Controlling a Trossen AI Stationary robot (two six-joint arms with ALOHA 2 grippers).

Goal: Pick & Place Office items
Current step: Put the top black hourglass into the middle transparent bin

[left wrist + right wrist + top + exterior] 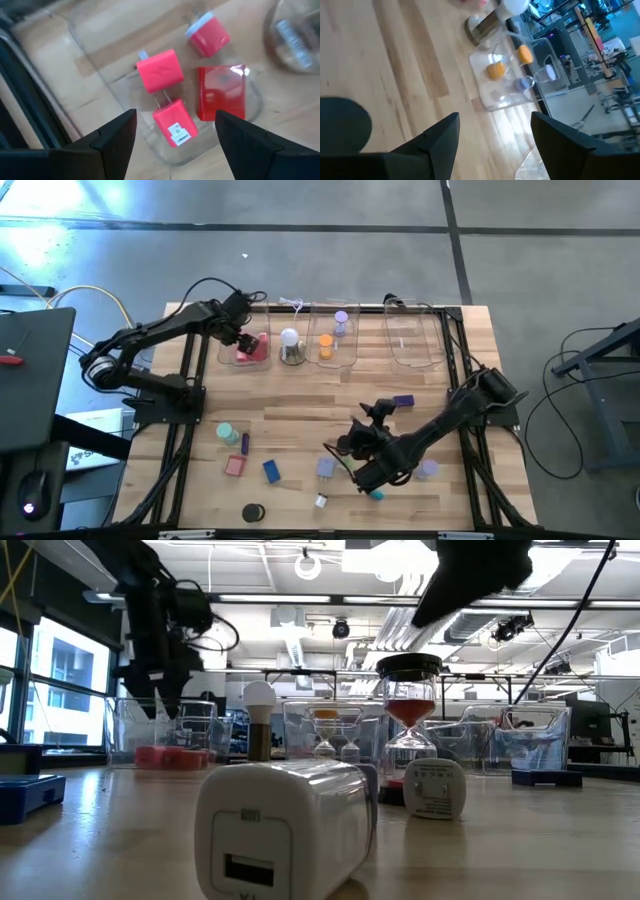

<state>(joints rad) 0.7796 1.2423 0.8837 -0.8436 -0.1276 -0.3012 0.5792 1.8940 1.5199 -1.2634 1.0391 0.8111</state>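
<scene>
I count four red items (pixel 172 95) lying flat in the clear tray (pixel 95 55), axes mixed. Left gripper (pixel 172 137) above, fingers apart, empty; right gripper (pixel 492 132) likewise apart.

The red plug (pixel 174 125) bears a white label — "10" (smaller print beneath unreadable).

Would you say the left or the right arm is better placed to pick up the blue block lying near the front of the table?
Probably the right. Its gripper hovers open over the loose pieces near the blue block, while the left gripper is at the back over the clear bin holding red items.
</scene>
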